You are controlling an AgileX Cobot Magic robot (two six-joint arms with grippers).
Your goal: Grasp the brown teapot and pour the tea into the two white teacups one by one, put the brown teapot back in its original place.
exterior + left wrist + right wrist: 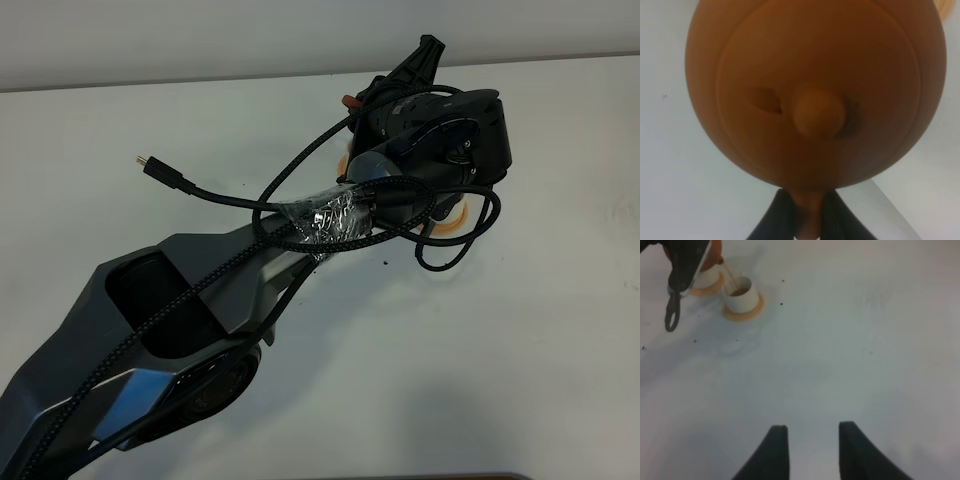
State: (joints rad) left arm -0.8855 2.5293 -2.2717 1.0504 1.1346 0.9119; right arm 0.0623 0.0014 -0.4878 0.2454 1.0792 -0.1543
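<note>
The left tool (809,207) is clamped on the loop handle (809,225) of the brown teapot (815,75). The teapot hangs tipped forward so that tea (729,276) streams from its spout into one white cup (742,294) on an orange saucer (746,314). In the high view this happens in the upper middle of the frame, mostly hidden under the left arm (180,320) and its looping cables (300,185).

The second cup (709,275) stands just beside the first, partly behind a dangling strap (671,315). Whether it holds tea cannot be told.

The right tool (812,452) hangs with its jaws apart, holding nothing. It sits over bare desk (865,340), well apart from the cups, which gives the pouring arm free room.

The desk's far edge runs close behind the cups, near the top of the high view. The teapot's cream mat is not visible.
</note>
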